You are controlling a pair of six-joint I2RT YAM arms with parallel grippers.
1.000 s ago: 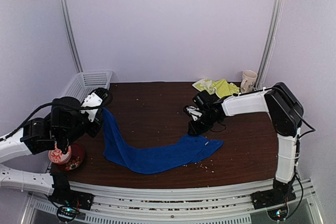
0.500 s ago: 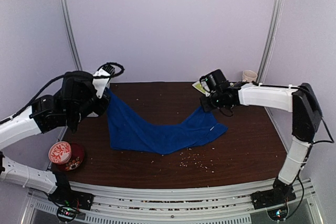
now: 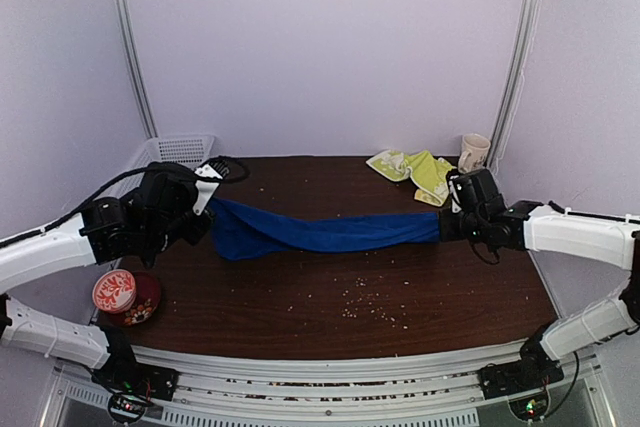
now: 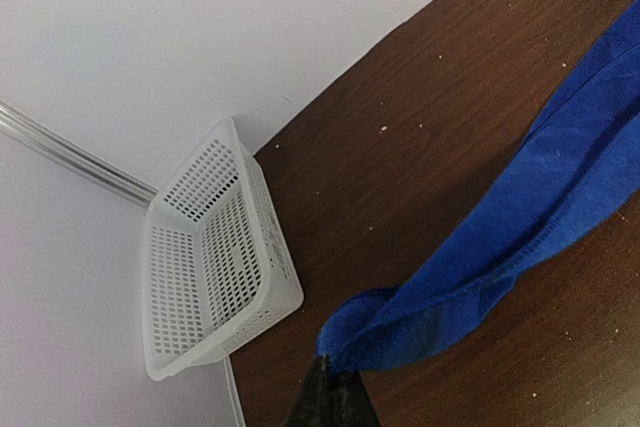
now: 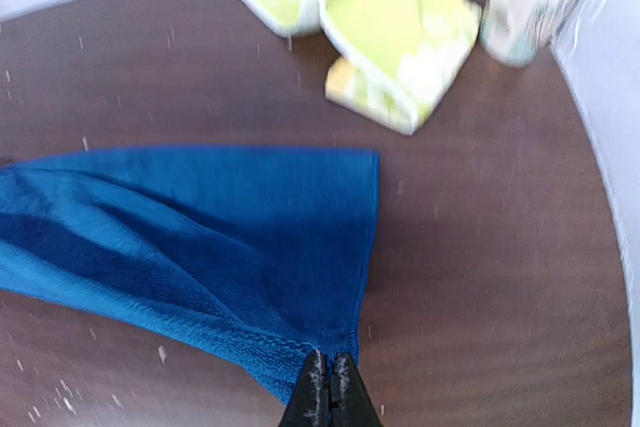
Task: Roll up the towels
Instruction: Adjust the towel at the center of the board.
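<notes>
Nearest the arm bases, a red-and-white patterned round container (image 3: 114,290) sits at the left front corner of the dark brown wooden table (image 3: 300,332), and pale crumbs (image 3: 362,307) are scattered well to the right of it.

Mid-table now: the left gripper (image 3: 207,209) is clenched tight on the left end of the large royal-blue terry towel (image 3: 330,234). In its wrist view the dark fingertips (image 4: 330,392) are pinched together with a bunched knot of blue cloth (image 4: 480,267) rising out of them.

Over on the right, the right gripper (image 3: 446,224) is clamped on the opposite end. Its wrist view shows the jaws pressed together on a corner, with the fabric (image 5: 200,237) fanning away from that point.

So the towel is strung between the two arms as a long, narrow band across the middle of the table.

Farther back, the small yellow-green cloth with a pale white pattern (image 3: 415,169) lies crumpled near the rear right edge, apart from both grippers. A pale ceramic mug (image 3: 474,153) stands just to its right, and a white perforated plastic basket (image 3: 180,150) sits at the far left corner.
</notes>
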